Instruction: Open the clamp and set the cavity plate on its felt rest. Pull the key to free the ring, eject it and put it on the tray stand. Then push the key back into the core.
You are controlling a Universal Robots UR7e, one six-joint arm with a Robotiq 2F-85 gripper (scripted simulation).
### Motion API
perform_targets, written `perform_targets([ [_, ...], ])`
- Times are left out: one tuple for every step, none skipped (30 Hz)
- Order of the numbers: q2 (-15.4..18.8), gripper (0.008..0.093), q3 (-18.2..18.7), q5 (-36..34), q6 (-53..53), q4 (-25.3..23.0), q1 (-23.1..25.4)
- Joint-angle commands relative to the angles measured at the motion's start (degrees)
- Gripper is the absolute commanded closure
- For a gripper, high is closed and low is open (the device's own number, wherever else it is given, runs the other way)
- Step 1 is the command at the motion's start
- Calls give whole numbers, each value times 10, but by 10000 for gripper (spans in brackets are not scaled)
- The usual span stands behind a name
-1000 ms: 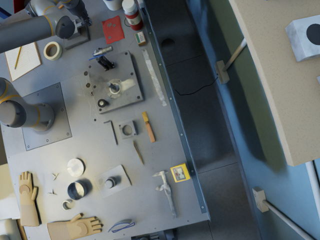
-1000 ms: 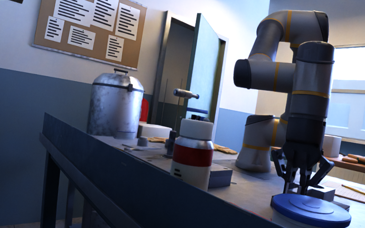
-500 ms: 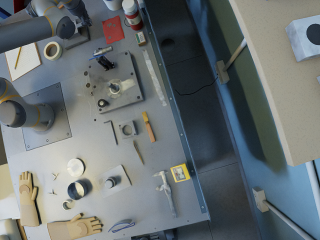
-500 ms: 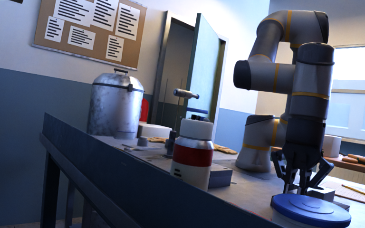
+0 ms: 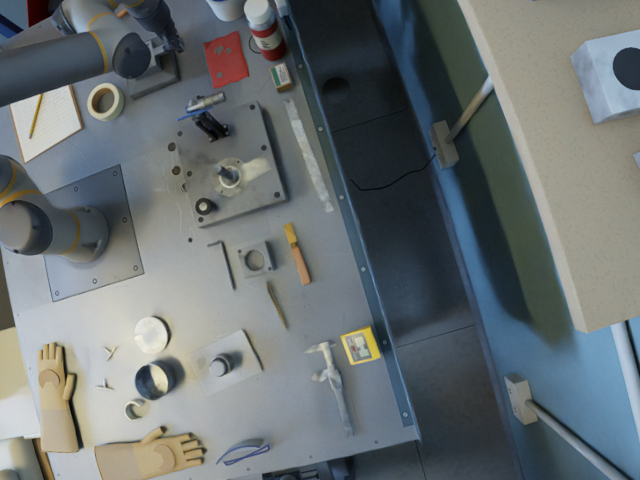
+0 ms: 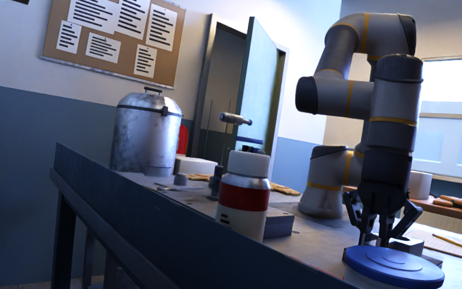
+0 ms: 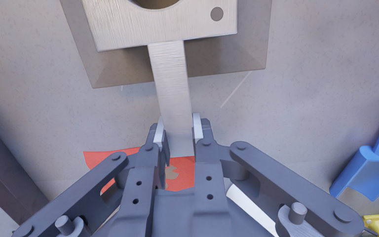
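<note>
My gripper (image 7: 176, 131) is closed on the flat handle tab of the cavity plate (image 7: 162, 25), a brushed metal block with a round bore, which sits over the grey felt rest (image 5: 155, 77) at the far left corner of the bench. On the mould base (image 5: 230, 165) the clamp (image 5: 207, 116) stands open with its lever raised. The core post and ring (image 5: 228, 175) stand in the middle of the base. The tray stand (image 5: 222, 364) is near the bench's front.
A red-banded bottle (image 6: 243, 196) and a blue-lidded tub (image 6: 393, 264) stand close to the gripper, with a red cloth (image 5: 225, 59) between them. A tape roll (image 5: 105, 102) and a clipboard (image 5: 44, 121) lie to the left.
</note>
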Motion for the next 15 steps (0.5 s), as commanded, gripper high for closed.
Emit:
perform_targets([
  [-1,934,-1,0,0,0,0],
  [-1,934,0,0,0,-1,0],
  [-1,934,0,0,0,-1,0],
  [0,934,0,0,0,-1,0],
  [0,934,0,0,0,-1,0],
  [0,934,0,0,0,-1,0],
  [0,934,0,0,0,-2,0],
  [0,934,0,0,0,-2,0],
  [0,934,0,0,0,-2,0],
  [0,934,0,0,0,-2,0],
  [1,934,0,0,0,-3,0],
  [1,934,0,0,0,-3,0],
  [1,934,1,0,0,-3,0],
  [1,934,1,0,0,-4,0],
  [2,934,1,0,0,-4,0],
])
